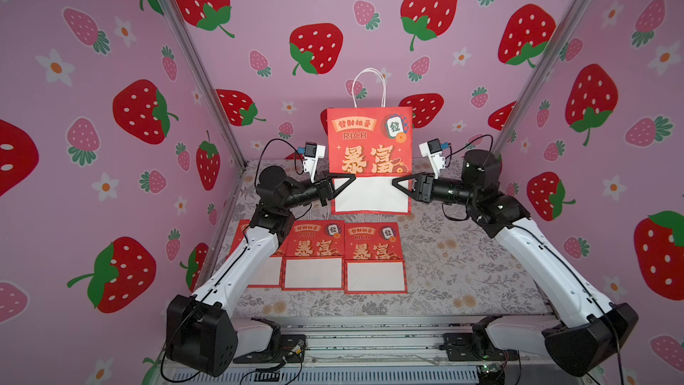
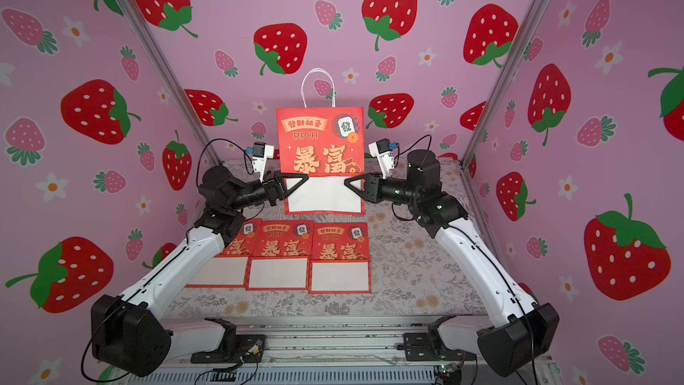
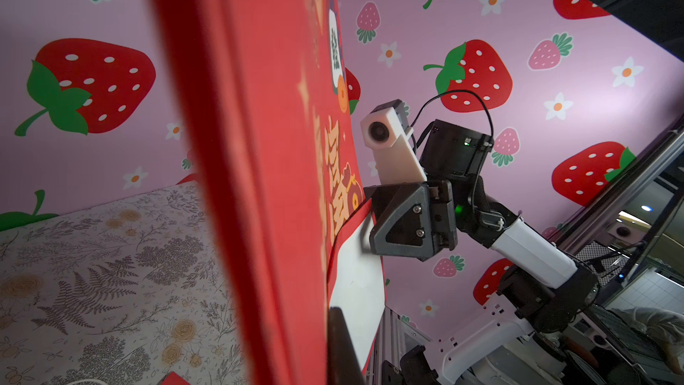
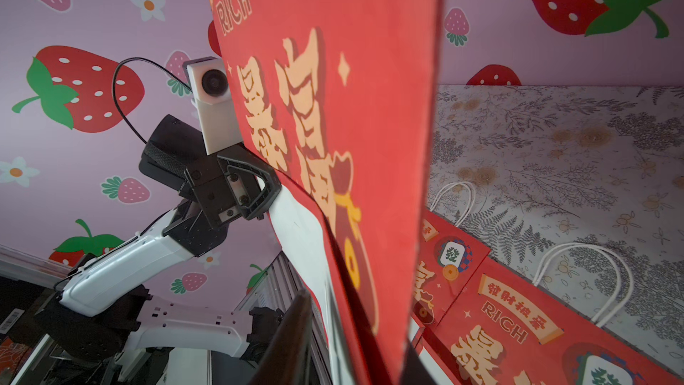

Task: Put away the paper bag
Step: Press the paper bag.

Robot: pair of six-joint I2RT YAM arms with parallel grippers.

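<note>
Item: paper bag (image 1: 370, 142), red, flattened, printed with gold characters and the word RICH, white bottom panel folded up against its lower front. Position: held upright in the air above the floral table (image 1: 462, 253), well behind the row of folded bags, its white twine handles (image 1: 370, 83) standing up at the top. Same placing in both top views (image 2: 320, 142).

Left gripper (image 1: 349, 178): at the bag's left edge, level with the line where red print meets white panel. Jaws closed flat on that edge of the paper bag; the right wrist view shows the fingers (image 4: 266, 194) pinching it.

Right gripper (image 1: 398, 182): at the bag's opposite edge, same height. The fingertip reaches the white panel; the left wrist view shows the gripper body (image 3: 403, 224) against the bag's edge. Jaws stand close together, but whether they actually clamp the paper cannot be told.

Folded bags (image 1: 374, 257): three of the same design, lying flat side by side on the table in front of the held bag, between it and the arm bases. The leftmost is partly hidden under the left arm (image 1: 240, 261).

Surround: pink strawberry-print walls (image 1: 259, 31) behind and to both sides of the bag.
</note>
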